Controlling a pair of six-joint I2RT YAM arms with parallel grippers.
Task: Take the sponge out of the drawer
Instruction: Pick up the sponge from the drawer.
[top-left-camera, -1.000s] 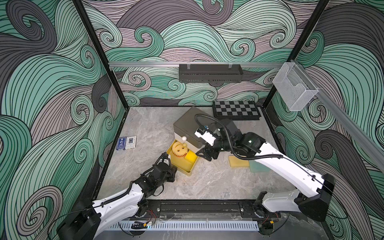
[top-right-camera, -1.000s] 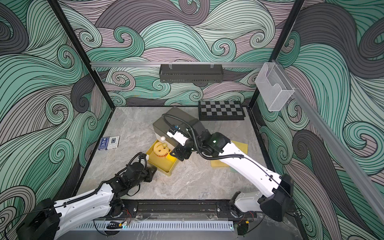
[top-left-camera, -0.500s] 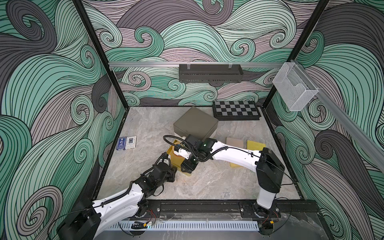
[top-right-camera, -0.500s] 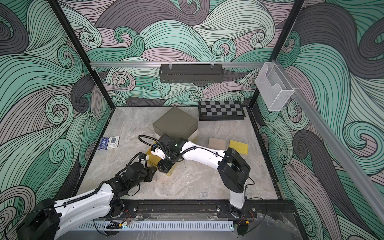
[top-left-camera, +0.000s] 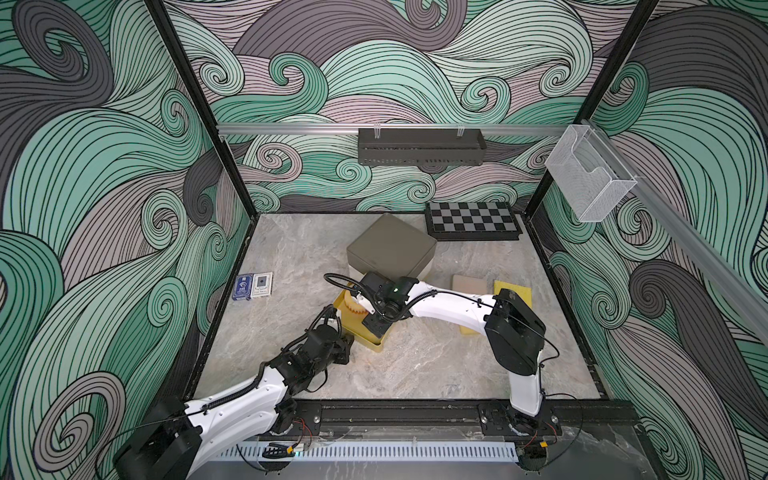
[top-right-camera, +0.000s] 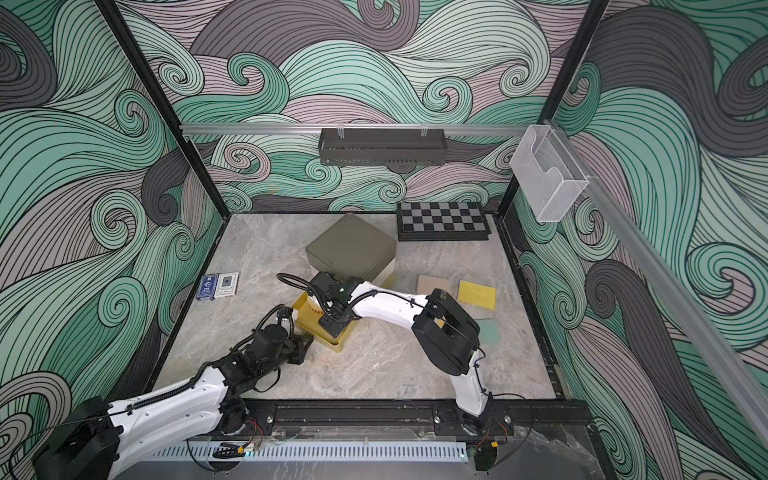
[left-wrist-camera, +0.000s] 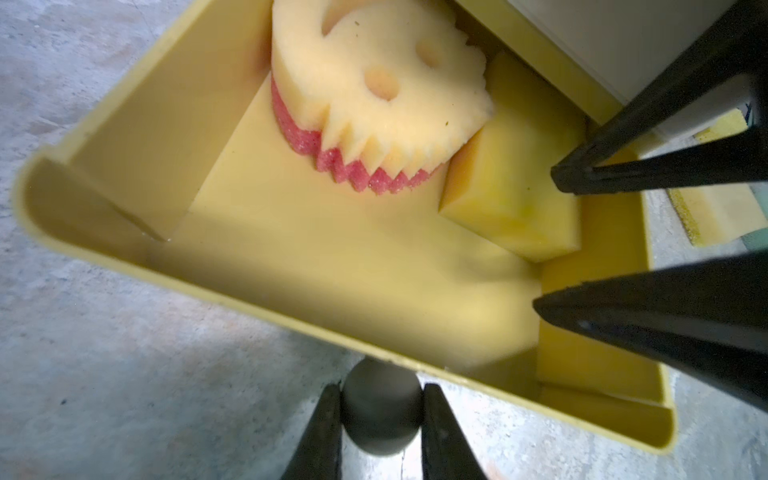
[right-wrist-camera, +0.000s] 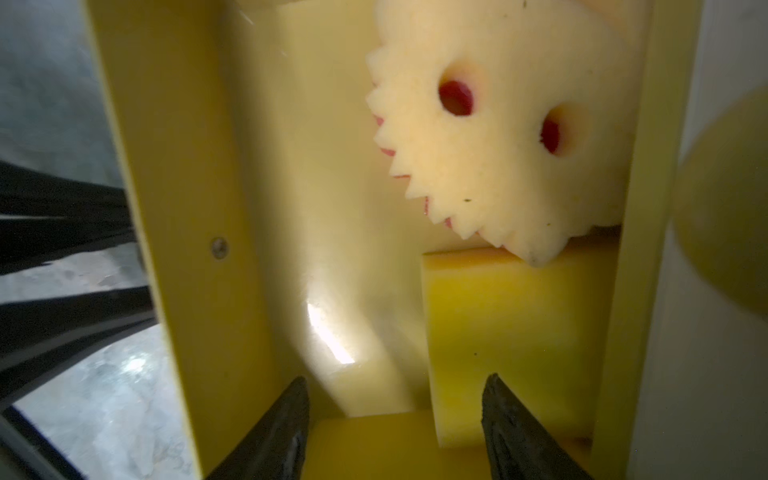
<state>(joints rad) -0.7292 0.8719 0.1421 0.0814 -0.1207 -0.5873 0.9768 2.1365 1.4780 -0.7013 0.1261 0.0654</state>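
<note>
**Desk contents, near edge to far edge**

1. Left pincer (left-wrist-camera: 380, 388). It enters from the near left corner of the desk (top-left-camera: 415, 365). You have it clamped narrow on the grey ball knob (left-wrist-camera: 380, 419) at the drawer's front.
2. Drawer (left-wrist-camera: 141, 124). Yellow, standing open about mid-desk. Its front faces the near left corner, and its back sits under the olive-grey box (top-left-camera: 390, 249).
3. Yellow block sponge (left-wrist-camera: 511, 199). It is inside the drawer, along the wall that faces the desk's right edge.
4. Round sponge (left-wrist-camera: 386, 95). It is inside the drawer, farther back than the block. It has a pale yellow face with two eye holes, a toothed rim and a pink layer beneath. Its rim meets one end of the block.
5. Right pincer (right-wrist-camera: 395, 399). It comes in from the right edge and points down into the drawer. Your jaws stand apart at a middling width and hold nothing. One fingertip (right-wrist-camera: 498, 399) is over the block, and the other is over bare drawer floor beside it. You cannot tell whether either touches.
6. Card packs (top-left-camera: 252, 286). Two of them, blue and white, lie side by side near the left edge, well apart from the drawer.
7. Pads. Three lie flat toward the right edge:
   - a green pad (top-right-camera: 488, 330), the nearest;
   - a yellow pad (top-right-camera: 478, 294);
   - a tan pad (top-right-camera: 432, 284), just beside the yellow one.
8. Chessboard (top-left-camera: 471, 218). It lies flat at the far right corner.
9. Black rack (top-left-camera: 419, 147). It hangs on the back wall rail.
10. Clear holder (top-left-camera: 588, 178). It hangs on the right wall rail.
</note>
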